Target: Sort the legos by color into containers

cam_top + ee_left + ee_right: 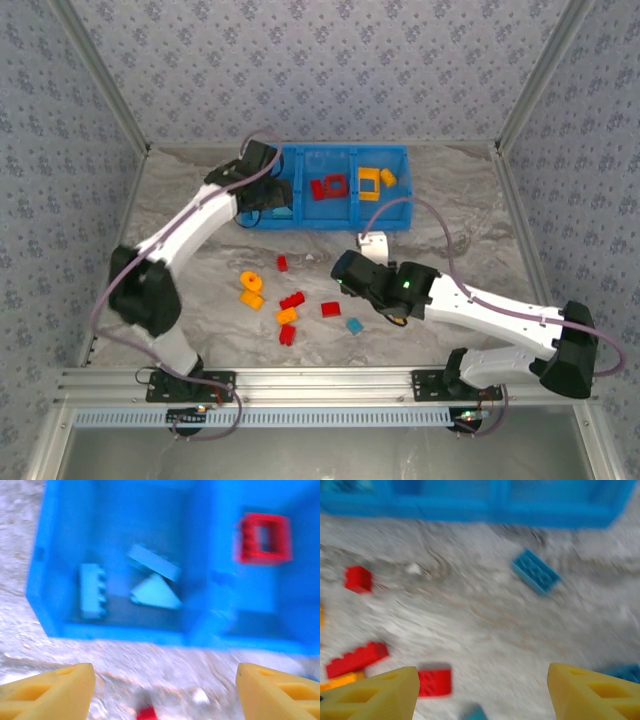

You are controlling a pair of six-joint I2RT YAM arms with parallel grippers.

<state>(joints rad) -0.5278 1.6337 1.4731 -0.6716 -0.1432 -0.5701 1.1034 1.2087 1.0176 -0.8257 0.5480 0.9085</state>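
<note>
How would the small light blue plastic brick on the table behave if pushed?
Probably stiff: the small light blue plastic brick looks like hard moulded plastic. Likely slides rather than rolls, since it lies flat on the smooth marbled table.

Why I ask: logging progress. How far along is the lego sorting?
Done: light blue bricks in the bin, left compartment; a red frame in the middle; yellow pieces right. In hand: nothing; left gripper and right gripper stand open. Left: loose bricks, red, orange, blue, on the table.
</note>
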